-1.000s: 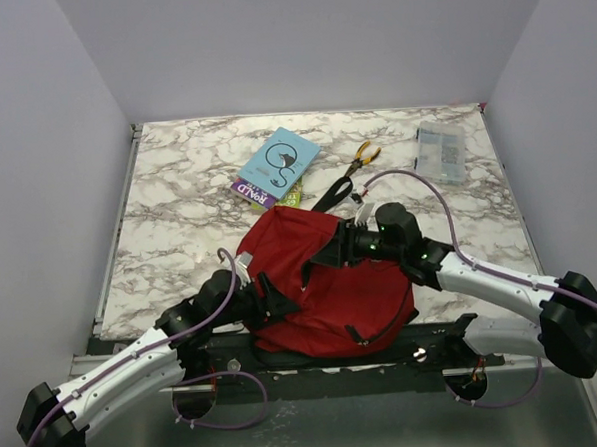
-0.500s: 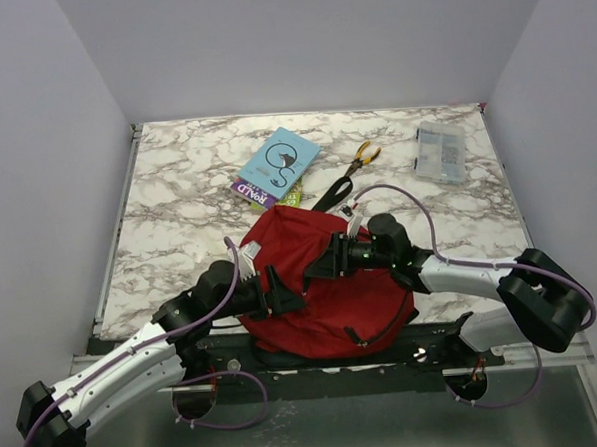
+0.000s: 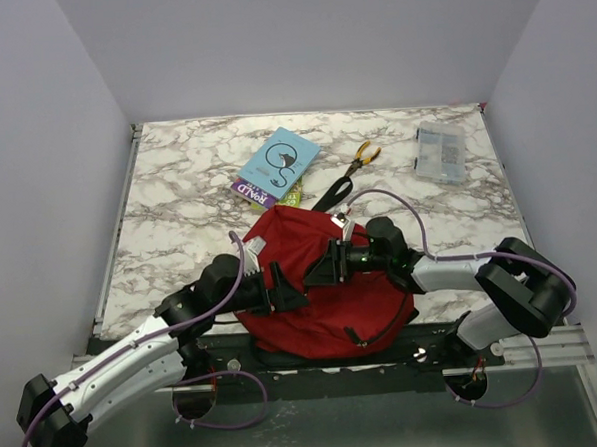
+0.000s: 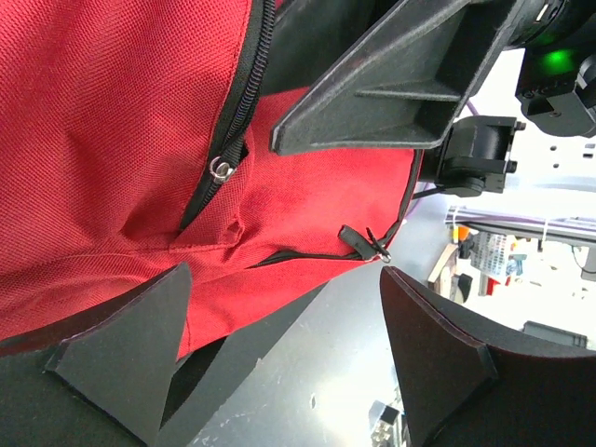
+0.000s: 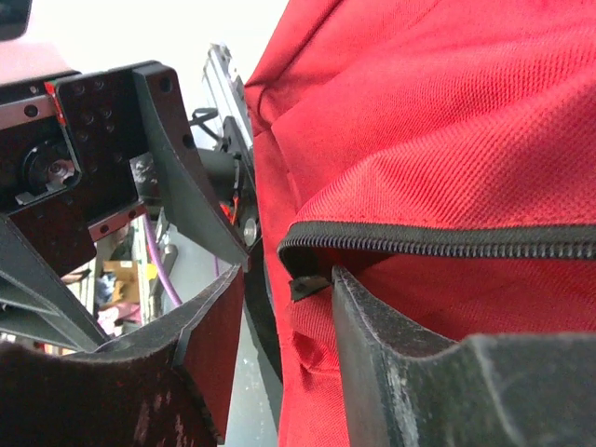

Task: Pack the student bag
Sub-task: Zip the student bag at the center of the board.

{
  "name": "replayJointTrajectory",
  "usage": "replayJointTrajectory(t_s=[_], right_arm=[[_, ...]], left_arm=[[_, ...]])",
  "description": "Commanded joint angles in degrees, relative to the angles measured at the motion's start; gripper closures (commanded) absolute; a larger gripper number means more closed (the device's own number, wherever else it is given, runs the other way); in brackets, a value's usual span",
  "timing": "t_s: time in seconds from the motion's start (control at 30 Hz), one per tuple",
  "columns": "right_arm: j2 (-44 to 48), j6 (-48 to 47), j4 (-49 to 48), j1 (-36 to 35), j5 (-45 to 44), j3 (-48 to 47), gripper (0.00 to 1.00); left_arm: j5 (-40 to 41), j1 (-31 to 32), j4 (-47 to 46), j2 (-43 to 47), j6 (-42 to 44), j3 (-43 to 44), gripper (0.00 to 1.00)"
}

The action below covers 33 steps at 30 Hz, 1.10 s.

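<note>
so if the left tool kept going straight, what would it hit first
Probably the student bag, its red fabric by the zipper, which lies between the left tool's open jaws; the right tool sits just beyond, depth unclear.

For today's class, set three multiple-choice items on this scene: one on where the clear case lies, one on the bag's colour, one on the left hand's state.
1. Where on the table is the clear case? A far right corner; B near left edge; C near edge, middle.
2. What colour is the student bag? A blue; B dark red; C green.
3. The left hand is: A shut on a book; B shut on a strap; C open.
Answers: 1 A, it lies by the far right corner; 2 B, its fabric is dark red; 3 C, its fingers stand wide apart.
</note>
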<state>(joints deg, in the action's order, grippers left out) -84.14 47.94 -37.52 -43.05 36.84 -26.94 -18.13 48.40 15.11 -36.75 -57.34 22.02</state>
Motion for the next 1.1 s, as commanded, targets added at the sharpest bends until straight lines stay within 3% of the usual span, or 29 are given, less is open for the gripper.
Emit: replayJointTrajectory(t_s=[0.0,0.67,1.07], right_arm=[[-0.5,0.9,-5.1,0.2,4.2,1.5,0.55],[-1.5,0.3,-4.8,0.1,2.8,0.7,0.68],[-0.9,-2.0,1.2,-1.5,-1.9,-1.2,0.84]], left_arm=[[-1.3,0.0,-0.2,-0.8,2.1,1.7,0.16],[-2.1,-0.1,-1.1,-4.0,1.1,2.1,0.15],[-0.7,0.5,-1.1,-10.3,2.3,2.8,0.32]])
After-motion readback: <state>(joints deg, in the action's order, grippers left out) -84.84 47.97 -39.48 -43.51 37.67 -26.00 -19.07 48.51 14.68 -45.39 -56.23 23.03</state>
